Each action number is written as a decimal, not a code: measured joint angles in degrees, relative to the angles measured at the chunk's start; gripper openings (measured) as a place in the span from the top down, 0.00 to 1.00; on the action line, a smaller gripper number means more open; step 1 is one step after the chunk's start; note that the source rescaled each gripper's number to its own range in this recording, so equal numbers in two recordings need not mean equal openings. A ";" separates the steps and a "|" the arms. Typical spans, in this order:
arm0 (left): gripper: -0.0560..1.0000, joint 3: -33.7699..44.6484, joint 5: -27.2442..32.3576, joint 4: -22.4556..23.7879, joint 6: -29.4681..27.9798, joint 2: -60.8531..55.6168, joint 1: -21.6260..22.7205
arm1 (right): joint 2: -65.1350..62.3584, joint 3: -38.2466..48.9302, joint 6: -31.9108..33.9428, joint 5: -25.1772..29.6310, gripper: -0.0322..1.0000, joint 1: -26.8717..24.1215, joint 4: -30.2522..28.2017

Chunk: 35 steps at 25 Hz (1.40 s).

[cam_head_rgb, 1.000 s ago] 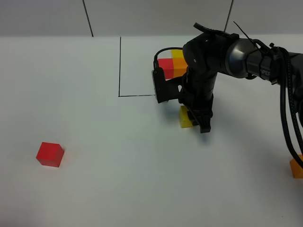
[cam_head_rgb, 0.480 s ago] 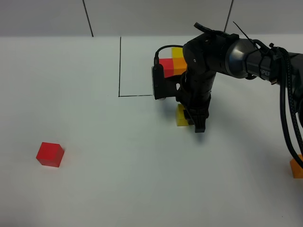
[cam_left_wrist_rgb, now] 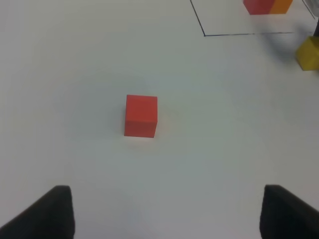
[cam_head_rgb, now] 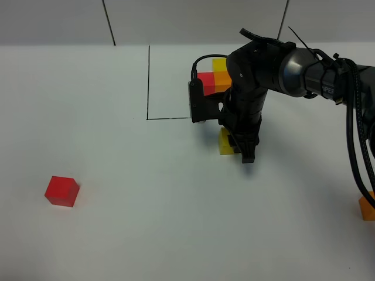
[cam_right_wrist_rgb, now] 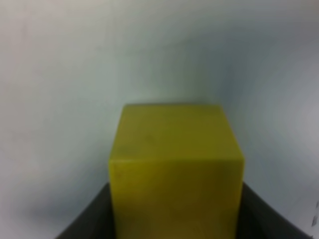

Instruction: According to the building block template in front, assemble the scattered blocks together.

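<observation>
The right claw (cam_head_rgb: 241, 151) points down at the table (cam_head_rgb: 146, 222) and is clamped on the yellow cube (cam_head_rgb: 227, 143). Its wrist camera shows the cube filling the gap between two dark fingers. Whether the cube sits on the surface or hangs just clear of it, I cannot tell. The black right arm (cam_head_rgb: 258, 70) arches over from the three o'clock side, and a thin cable (cam_head_rgb: 202, 60) loops off its wrist.

Taking the claw as the centre of the dial and the far edge of the table as twelve, the template (cam_head_rgb: 214, 79) lies near, between eleven and twelve. It is a red, an orange and a yellow cube pressed together in an L, partly hidden by the arm. A thin black frame line (cam_head_rgb: 148, 82) runs up its nine o'clock side and along its six o'clock side, and the held yellow cube is just outside that nearer line.

The red cube (cam_head_rgb: 61, 191) sits alone, well apart, close to nine o'clock and a little toward me. The orange cube (cam_head_rgb: 367, 208) is out at about four o'clock, cut off by the edge of the high view, under the arm's hanging cables.

The left claw (cam_left_wrist_rgb: 167, 214) appears only in its own wrist camera. Its two dark fingers (cam_left_wrist_rgb: 47, 211) stand wide apart with nothing between them. The red cube lies ahead of them, not touching.
</observation>
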 joint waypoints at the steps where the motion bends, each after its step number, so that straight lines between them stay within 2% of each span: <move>1: 0.33 0.00 0.00 0.00 0.00 0.00 0.00 | 0.00 0.00 0.00 0.00 0.97 0.00 0.00; 5: 0.33 0.00 0.00 0.00 0.00 0.00 0.00 | 0.00 0.00 0.06 0.00 0.96 0.00 0.00; 7: 0.33 0.00 0.00 0.00 0.00 0.00 0.00 | 0.00 0.00 0.06 0.00 0.92 0.00 0.00; 12: 0.33 0.00 0.00 0.00 0.00 0.00 0.00 | 0.00 0.00 0.19 -0.02 0.69 0.00 -0.25; 14: 0.33 0.00 0.00 0.00 0.00 0.00 0.00 | 0.00 -0.18 1.17 0.12 0.63 0.00 -0.93; 17: 0.33 0.00 0.00 0.00 0.00 0.00 0.00 | 0.05 -1.85 6.03 2.13 0.56 0.00 -3.42; 19: 0.33 0.00 0.00 0.00 0.05 0.00 0.00 | 0.05 -3.64 12.01 4.35 0.50 0.00 -5.69; 22: 0.33 0.00 0.00 0.00 0.05 0.00 0.00 | -0.92 -4.73 20.41 6.30 0.33 0.00 -8.14; 25: 0.33 0.00 0.00 0.00 0.05 0.00 0.00 | -3.21 -5.03 26.77 9.72 0.13 -0.07 -8.13; 27: 0.33 0.00 0.00 0.00 0.05 0.00 0.00 | -4.61 -5.03 29.71 13.16 0.04 -0.07 -7.72; 30: 0.33 0.00 0.00 0.00 0.05 0.00 0.00 | -6.10 -5.03 32.30 16.97 0.01 -0.07 -6.24; 35: 0.33 0.00 0.00 0.00 0.05 0.00 0.00 | -10.50 -5.03 35.43 17.42 0.00 -0.07 -2.60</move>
